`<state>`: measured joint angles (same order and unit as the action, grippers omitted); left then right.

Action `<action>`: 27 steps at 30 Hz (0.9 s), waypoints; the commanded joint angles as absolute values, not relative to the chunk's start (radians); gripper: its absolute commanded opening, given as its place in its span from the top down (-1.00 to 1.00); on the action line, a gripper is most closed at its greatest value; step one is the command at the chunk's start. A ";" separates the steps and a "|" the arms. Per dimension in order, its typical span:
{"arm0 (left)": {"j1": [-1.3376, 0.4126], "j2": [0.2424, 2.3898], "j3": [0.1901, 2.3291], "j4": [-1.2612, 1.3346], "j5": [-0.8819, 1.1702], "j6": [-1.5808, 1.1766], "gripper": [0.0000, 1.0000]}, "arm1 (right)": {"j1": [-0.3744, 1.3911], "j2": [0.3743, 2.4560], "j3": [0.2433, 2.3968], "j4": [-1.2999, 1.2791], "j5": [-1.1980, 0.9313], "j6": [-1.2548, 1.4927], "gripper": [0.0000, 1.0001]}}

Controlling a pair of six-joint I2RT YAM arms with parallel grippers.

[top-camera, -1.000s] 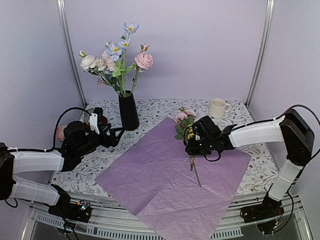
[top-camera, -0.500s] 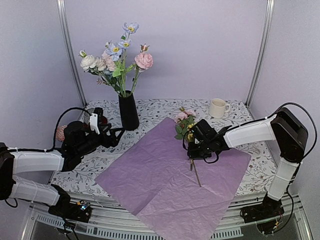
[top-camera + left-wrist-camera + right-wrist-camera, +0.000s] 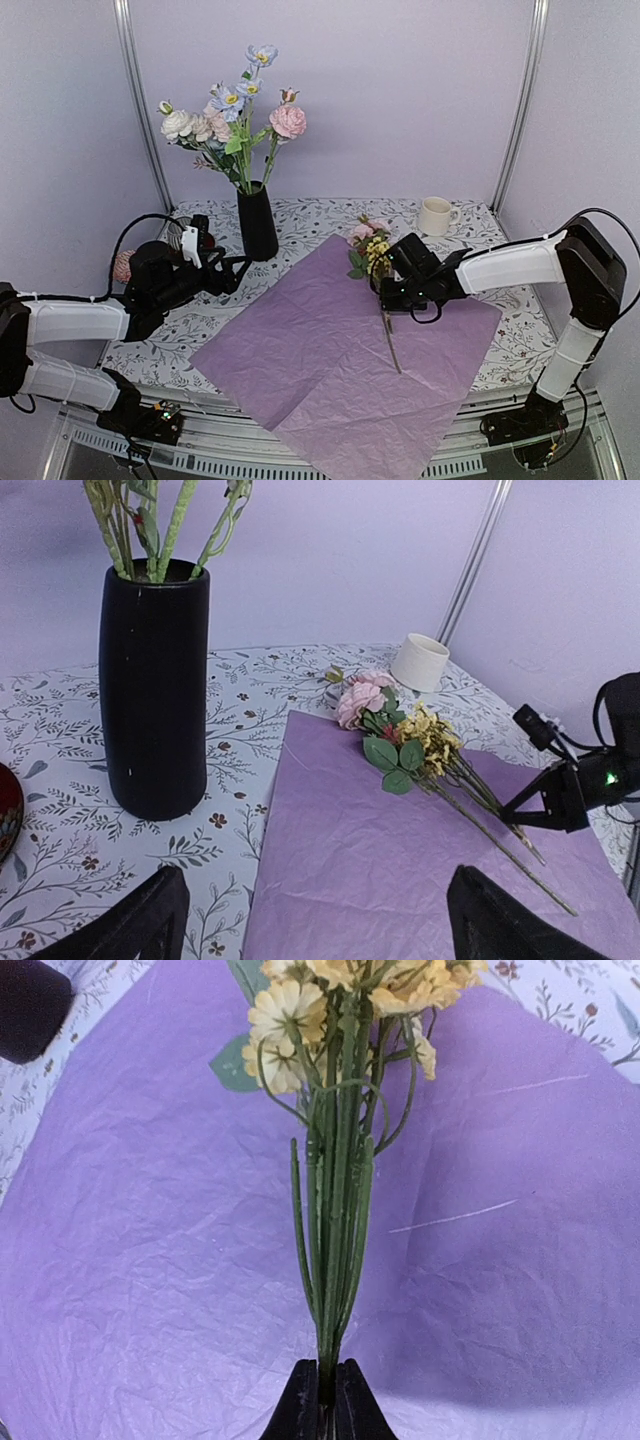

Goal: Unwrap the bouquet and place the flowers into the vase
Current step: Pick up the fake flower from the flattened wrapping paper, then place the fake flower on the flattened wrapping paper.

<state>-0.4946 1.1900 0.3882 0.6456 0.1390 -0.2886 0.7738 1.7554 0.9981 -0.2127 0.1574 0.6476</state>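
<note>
Lilac tissue first: looking at one big crinkled sheet spread flat across a leaf-print surface, with its near corner hanging over the front edge. Got a cream mug at the far right, off the paper and well apart from the rest. Spotted something round and dark red just left of the vase in the left wrist view, mostly cut off, so can't say what. Also a pinkish blob beside the left arm, too small to tell.

Found the vase standing upright on the print just off the sheet's far-left edge. Matte black, slim, a bit narrower at the top. Already stuffed with flowers: pale blue, pink and white blooms on long green stems, fanning out high above the rim.

Lying on the sheet: a pink bloom with green leaves and a yellow sprig, heads toward the mug, stems trailing back toward the right arm.

Right pincer squeezed together on the bottom of the sprig's thin green stems, low over the paper. Left pincer spread wide and empty, hovering well above the table near the vase and facing both it and the sheet.
</note>
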 commanded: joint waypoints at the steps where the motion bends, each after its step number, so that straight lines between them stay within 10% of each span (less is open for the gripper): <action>1: -0.506 1.189 0.407 0.651 0.143 -0.276 -0.84 | 0.767 1.668 0.977 -0.228 0.240 0.647 0.85; 16: -0.510 1.192 0.409 0.651 0.140 -0.275 -0.84 | 0.750 1.571 0.824 -0.303 0.316 0.680 0.83; 27: -0.510 1.199 0.410 0.652 0.136 -0.273 -0.84 | 0.749 1.496 0.843 -0.316 0.224 0.592 0.43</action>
<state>-0.4976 1.1900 0.3882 0.6456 0.1410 -0.2844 0.7525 1.5372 0.8196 -0.3035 0.2783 0.6483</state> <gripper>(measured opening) 0.920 0.283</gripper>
